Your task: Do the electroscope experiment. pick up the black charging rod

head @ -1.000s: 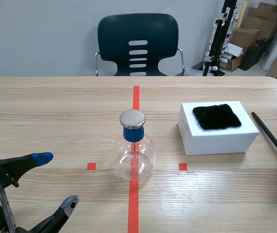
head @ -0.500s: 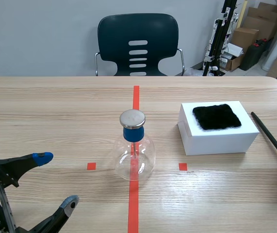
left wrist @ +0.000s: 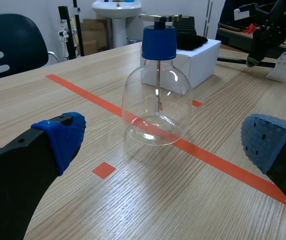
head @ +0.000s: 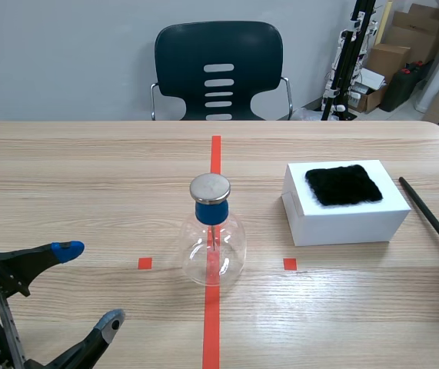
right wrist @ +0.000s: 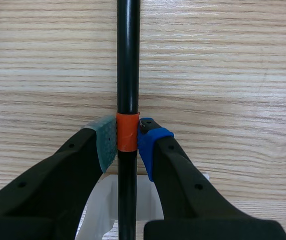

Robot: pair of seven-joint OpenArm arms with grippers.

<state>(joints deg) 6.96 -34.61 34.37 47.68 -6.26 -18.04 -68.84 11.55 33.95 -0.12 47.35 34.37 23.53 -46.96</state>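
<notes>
Pinching the black charging rod (right wrist: 127,60) at its orange band (right wrist: 127,131) is the right hand (right wrist: 127,142); the left hand (left wrist: 164,141) gapes.

I see the left gripper (head: 89,285) as matte black w/ 2 thick angular fingers, both dotted pads (left wrist: 65,132) blue. My right gripper (right wrist: 126,145) has the same black build, 1 grey-green pad (right wrist: 105,141), 1 blue pad (right wrist: 151,145), approx. 2 small round holes per finger.
</notes>
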